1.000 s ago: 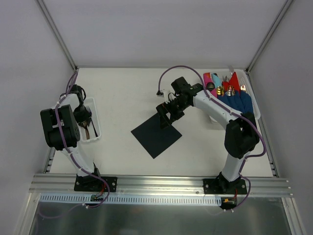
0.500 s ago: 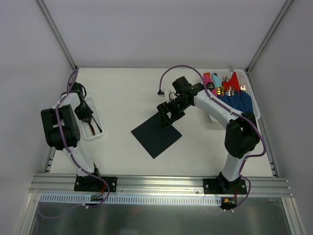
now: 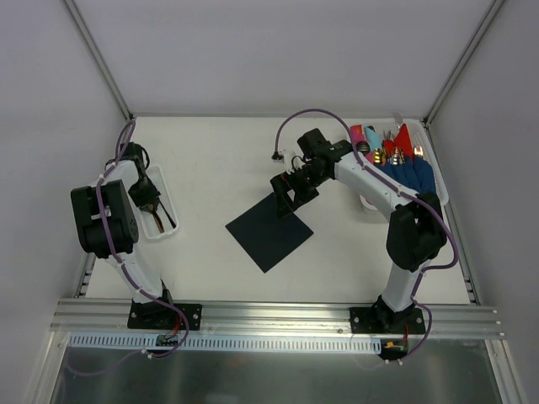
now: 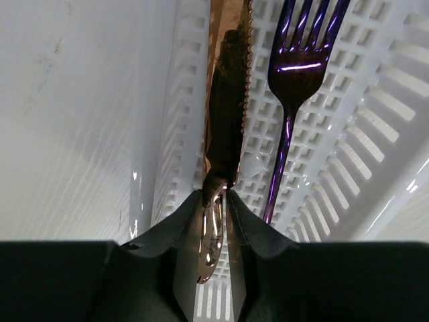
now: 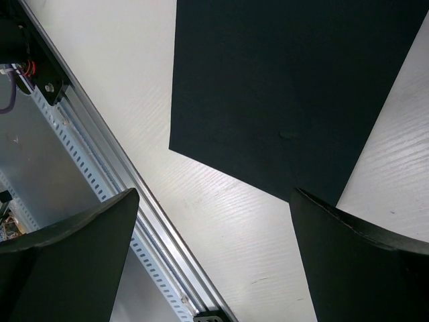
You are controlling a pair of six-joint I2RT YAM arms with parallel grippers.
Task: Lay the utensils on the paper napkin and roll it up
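As seen from above, napkin: the thin, near-black square paper napkin (image 3: 269,234) lies flat near the middle of the white counter (image 3: 210,160), turned corner-on like a diamond.
Top view, right arm: the right gripper (image 3: 286,200) hangs over the napkin's 12 o'clock corner.
Top view, left arm: the left gripper (image 3: 152,206) reaches into a white slotted plastic tray (image 3: 162,178) at the counter's 9 o'clock edge.
Top view, far corner: blue, red and pink rolled napkins (image 3: 408,172) sit at 2 o'clock, well apart from the dark sheet.
Left wrist, grip: the left gripper is still part open around the handle of a rose-gold metal knife (image 4: 224,114), its serrated blade pointing to 12 o'clock over the tray floor.
Left wrist, neighbour: a glossy purple metal fork (image 4: 295,67) lies just beside the knife at 3 o'clock, tines toward 12 o'clock.
Right wrist, gripper: its fingers (image 5: 67,248) stand wide apart with nothing between them.
Right wrist, below: the napkin fills the view from 12 to 2 o'clock, and an aluminium rail (image 5: 100,134) runs along at 9 o'clock.
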